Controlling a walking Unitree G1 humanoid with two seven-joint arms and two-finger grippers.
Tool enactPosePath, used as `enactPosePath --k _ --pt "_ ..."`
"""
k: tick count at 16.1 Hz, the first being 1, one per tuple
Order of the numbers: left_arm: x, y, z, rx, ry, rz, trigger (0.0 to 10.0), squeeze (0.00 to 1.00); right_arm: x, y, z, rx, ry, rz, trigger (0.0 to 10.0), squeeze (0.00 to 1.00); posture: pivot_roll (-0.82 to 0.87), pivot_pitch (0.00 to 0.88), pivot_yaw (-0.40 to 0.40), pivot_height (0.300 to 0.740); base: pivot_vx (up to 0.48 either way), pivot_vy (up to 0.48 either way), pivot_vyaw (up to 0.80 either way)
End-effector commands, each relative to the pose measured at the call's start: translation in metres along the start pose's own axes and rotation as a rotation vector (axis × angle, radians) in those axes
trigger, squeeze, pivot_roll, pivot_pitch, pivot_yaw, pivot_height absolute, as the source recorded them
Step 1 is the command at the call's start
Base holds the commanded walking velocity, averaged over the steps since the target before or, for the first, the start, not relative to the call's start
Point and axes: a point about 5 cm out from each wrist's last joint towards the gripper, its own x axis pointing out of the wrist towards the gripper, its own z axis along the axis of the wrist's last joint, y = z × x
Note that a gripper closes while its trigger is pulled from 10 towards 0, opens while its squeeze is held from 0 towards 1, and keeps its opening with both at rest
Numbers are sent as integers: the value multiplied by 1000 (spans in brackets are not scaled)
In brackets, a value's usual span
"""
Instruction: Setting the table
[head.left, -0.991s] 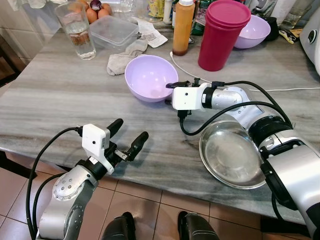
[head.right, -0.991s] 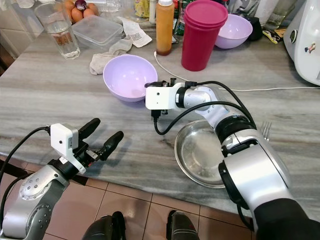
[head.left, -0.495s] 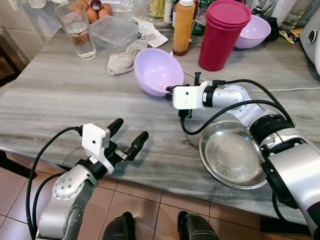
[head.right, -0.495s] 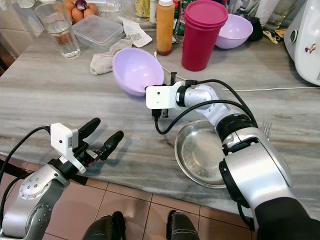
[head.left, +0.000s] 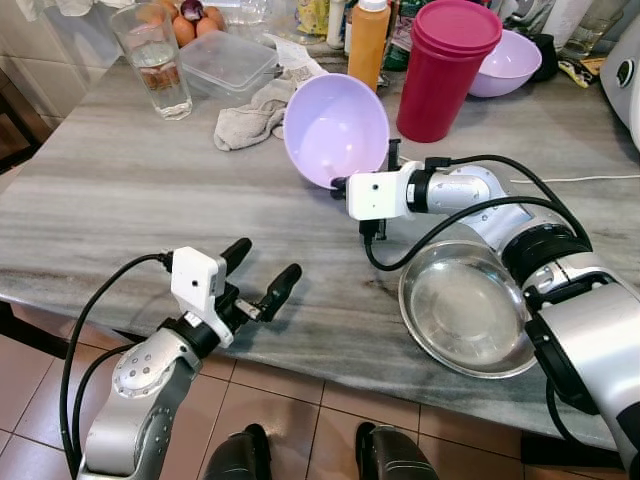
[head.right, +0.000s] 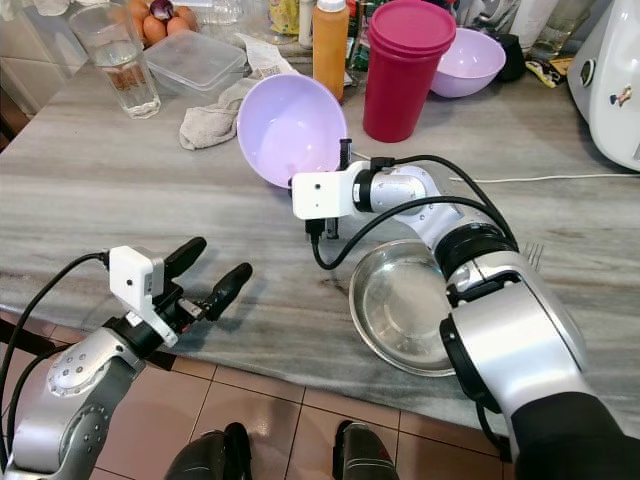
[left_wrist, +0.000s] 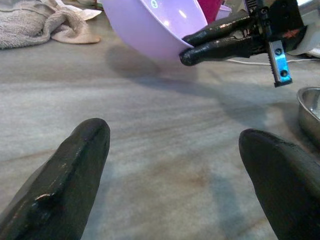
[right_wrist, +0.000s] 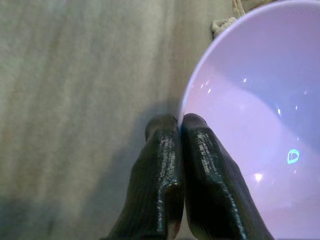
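Early stage: right gripper (head.left: 338, 181) has its jaws clamped on the rim of the purple bowl (head.left: 335, 128), tilted off the counter (head.left: 120, 190) at frame centre, unplaced; left gripper (head.left: 262, 277) idle, jaws apart, lower left.

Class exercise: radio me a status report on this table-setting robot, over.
Right end effector shut on lilac bowl rim, bowl tilted off the table. Left end effector open, idle at table edge. Steel bowl beside right arm.

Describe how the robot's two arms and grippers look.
Both arms are silver metal with black joint rings. Each wrist carries a white boxy camera block, and black cables loop along the outside. The left gripper and right gripper each have two long, glossy black fingers with rounded tips. A toothed blue-grey rail sits by the right gripper's base.
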Motion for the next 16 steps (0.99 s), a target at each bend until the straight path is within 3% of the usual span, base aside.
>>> enactPosePath --k 1,6,10,14,15,16 --pt "0 0 -5 3 23 5 10000 0 -3 -13 7 6 -44 -16 0 0 -117 219 -13 740 0 0 0" --pt "4 3 -5 11 23 6 10000 0 -5 -16 20 89 -178 101 0 0 -128 203 -15 740 0 0 0" --pt "6 9 -9 41 43 26 10000 0 -11 -21 23 94 -214 155 0 0 -135 194 -17 740 0 0 0" --pt "8 26 -12 69 55 129 10000 0 -19 -9 18 103 -233 206 0 0 -152 183 -17 740 0 0 0" --pt "11 28 -13 72 55 138 10000 0 -21 -5 16 116 -235 215 1608 0 -162 176 -14 740 0 0 0" --pt "12 29 -13 80 56 146 10000 0 -23 -4 17 137 -251 213 392 0 -166 173 -14 740 0 0 0"
